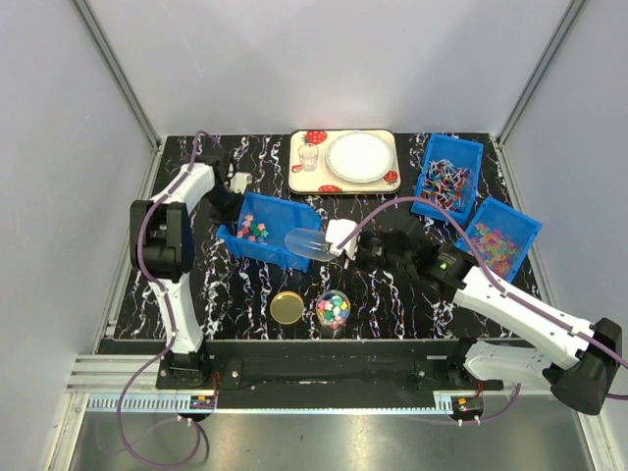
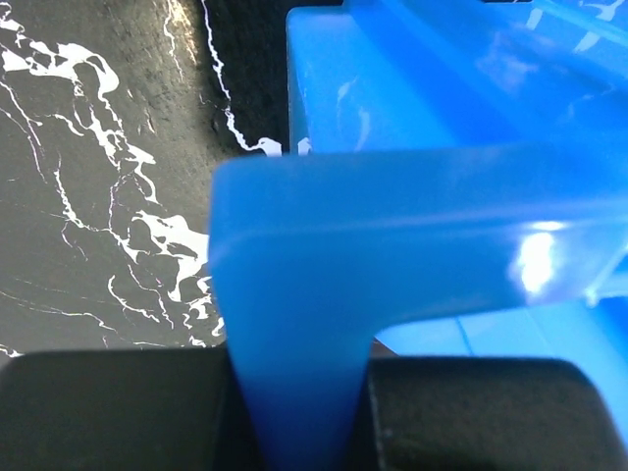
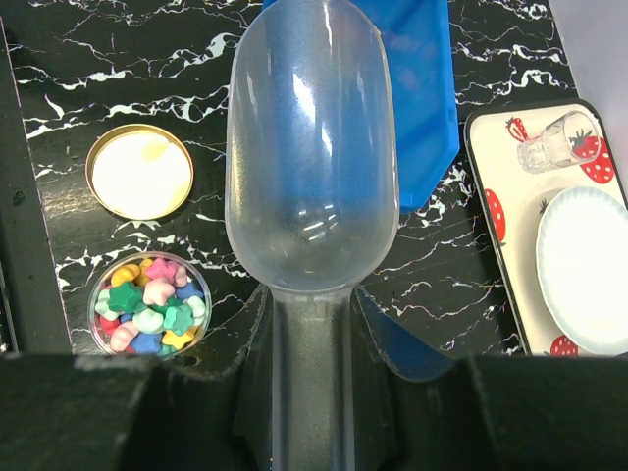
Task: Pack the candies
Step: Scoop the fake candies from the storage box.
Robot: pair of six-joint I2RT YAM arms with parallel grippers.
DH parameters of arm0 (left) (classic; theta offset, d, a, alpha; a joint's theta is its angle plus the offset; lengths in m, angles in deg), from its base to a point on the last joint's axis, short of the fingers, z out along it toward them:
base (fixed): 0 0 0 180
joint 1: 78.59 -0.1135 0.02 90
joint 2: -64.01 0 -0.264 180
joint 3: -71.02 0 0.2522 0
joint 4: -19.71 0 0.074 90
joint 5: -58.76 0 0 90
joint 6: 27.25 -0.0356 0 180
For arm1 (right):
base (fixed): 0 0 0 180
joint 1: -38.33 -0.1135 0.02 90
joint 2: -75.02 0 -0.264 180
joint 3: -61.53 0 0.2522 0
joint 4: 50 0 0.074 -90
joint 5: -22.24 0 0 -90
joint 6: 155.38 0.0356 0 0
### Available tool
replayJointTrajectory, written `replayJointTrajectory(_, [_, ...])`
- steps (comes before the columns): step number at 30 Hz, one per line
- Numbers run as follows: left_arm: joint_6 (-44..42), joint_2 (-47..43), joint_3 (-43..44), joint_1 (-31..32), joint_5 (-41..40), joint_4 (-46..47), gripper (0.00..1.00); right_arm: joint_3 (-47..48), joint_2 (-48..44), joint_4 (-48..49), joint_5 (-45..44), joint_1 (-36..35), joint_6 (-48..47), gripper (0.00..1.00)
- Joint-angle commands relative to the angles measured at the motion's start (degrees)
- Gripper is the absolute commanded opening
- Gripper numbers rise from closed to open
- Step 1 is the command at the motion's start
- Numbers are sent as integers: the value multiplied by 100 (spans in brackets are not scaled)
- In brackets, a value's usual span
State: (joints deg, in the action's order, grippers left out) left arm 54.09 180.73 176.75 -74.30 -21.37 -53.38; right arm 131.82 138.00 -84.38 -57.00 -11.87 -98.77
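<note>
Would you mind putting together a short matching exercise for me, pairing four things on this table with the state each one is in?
Things:
1. clear scoop
2. gold lid
3. small jar
4. blue bin

States:
A. rim pinched by the left gripper
B. round, uncovered, candies inside
C. empty, held by the right gripper
D. lying flat on the table, covering nothing

Pairs: 1-C, 2-D, 3-B, 4-A
</note>
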Motion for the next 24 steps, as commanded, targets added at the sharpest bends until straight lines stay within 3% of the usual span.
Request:
replayJointTrajectory(1, [-126, -404, -126, -16, 742, 413, 0, 68, -49, 305, 92, 27, -19, 0])
replayJointTrajectory(6, [-460, -887, -301, -16, 1630, 668, 0, 392, 292, 103, -301, 36, -177, 0])
replayJointTrajectory(11, [-478, -1073, -355, 1, 2036, 844, 0, 1130, 864, -731, -856, 18, -598, 0])
replayJointTrajectory(18, [-276, -1292, -591, 300, 1002, 1177, 0, 2177, 1629, -2110, -1902, -17, -1372, 0])
replayJointTrajectory(24, [-127, -1477, -882, 458, 841, 1275, 0, 3038, 2244, -3217, -2298, -139, -1846, 0])
